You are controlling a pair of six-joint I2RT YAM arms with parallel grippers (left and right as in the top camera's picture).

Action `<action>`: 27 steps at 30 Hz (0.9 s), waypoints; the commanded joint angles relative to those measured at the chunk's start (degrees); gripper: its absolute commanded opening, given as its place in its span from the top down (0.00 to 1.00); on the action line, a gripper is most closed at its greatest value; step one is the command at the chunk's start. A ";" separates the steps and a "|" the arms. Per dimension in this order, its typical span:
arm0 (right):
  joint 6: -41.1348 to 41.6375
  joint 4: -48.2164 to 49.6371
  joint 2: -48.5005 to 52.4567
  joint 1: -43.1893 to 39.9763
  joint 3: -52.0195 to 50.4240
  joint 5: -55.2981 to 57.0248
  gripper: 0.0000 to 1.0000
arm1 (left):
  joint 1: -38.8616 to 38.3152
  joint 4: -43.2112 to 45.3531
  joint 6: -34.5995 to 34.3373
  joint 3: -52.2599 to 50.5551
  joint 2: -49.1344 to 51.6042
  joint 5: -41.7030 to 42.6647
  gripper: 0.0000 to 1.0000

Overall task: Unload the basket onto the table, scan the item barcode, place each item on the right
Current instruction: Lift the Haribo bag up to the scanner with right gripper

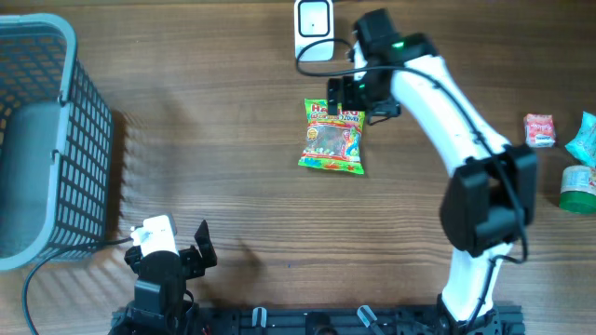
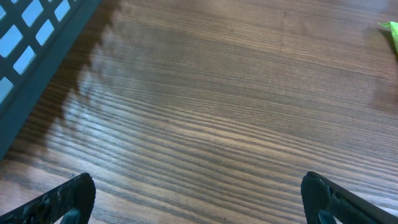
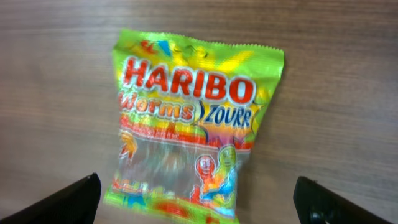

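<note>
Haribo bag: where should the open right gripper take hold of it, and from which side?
Probably the middle of the bag's body, from above. The Haribo bag lies flat, face up; its body fits between the open fingers.

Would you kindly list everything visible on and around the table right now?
Green Haribo gummy-worm bag: 1, green, table centre.
White barcode scanner: 1, white, far edge.
Grey plastic mesh basket: 1, grey, left edge.
Small red-and-white packet: 1, red-and-white, right side.
Teal packet: 1, teal, right edge.
Green round tub: 1, green, right edge.
Brown wooden table: 1, brown, underneath everything.
Left gripper: 1, black, open, near basket.
Right gripper: 1, black, open, above bag.
</note>
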 commanded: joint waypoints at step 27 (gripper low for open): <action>5.27 -23.02 13.29 2.58 15.41 -3.85 0.00 | -0.37 -0.07 -0.26 0.15 -0.35 0.09 0.00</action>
